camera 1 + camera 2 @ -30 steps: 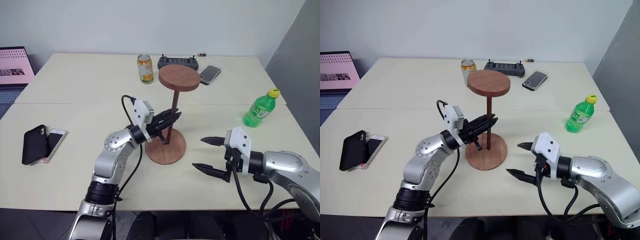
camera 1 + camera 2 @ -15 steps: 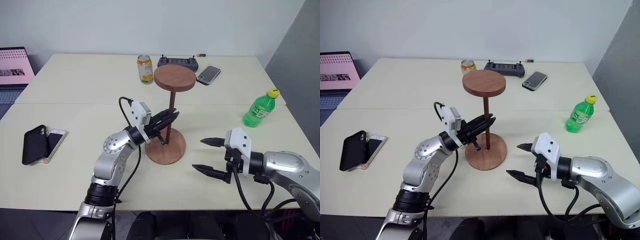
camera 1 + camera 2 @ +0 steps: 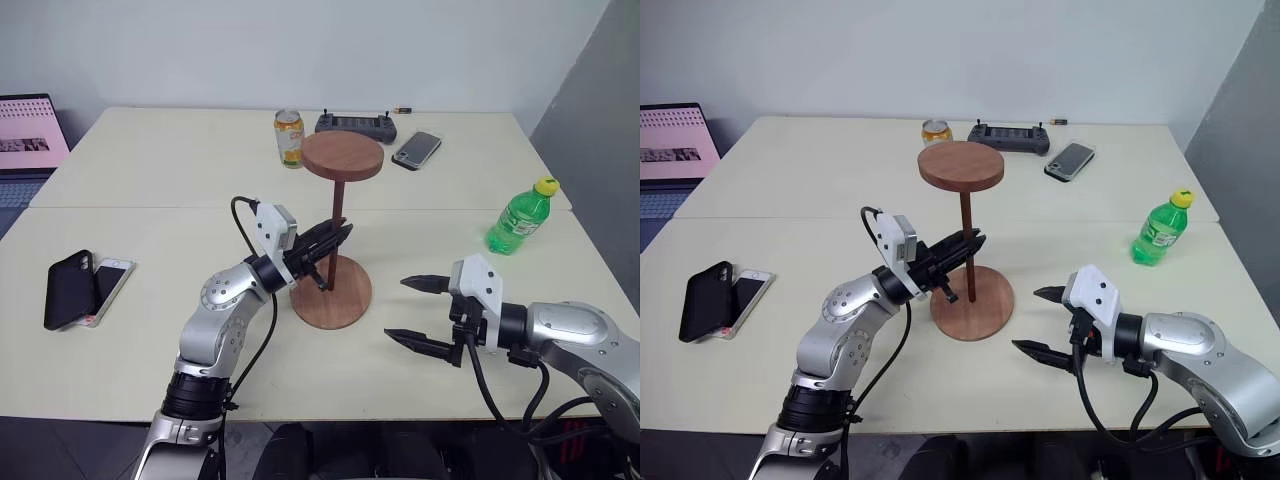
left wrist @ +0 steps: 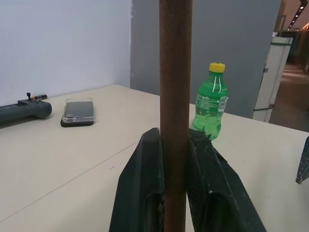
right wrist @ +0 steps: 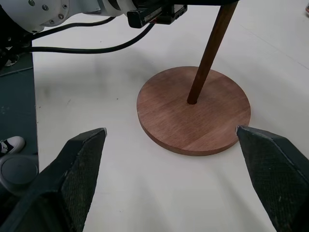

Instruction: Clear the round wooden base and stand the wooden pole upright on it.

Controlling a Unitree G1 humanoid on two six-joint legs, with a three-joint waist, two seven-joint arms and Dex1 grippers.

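While clamping pole point(image 3: 336, 232), left fingers point(image 3: 330, 238) level

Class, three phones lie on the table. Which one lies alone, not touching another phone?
The phone at the far side, beside the black controller. The other two, black and white, lie overlapping at the robot's left.
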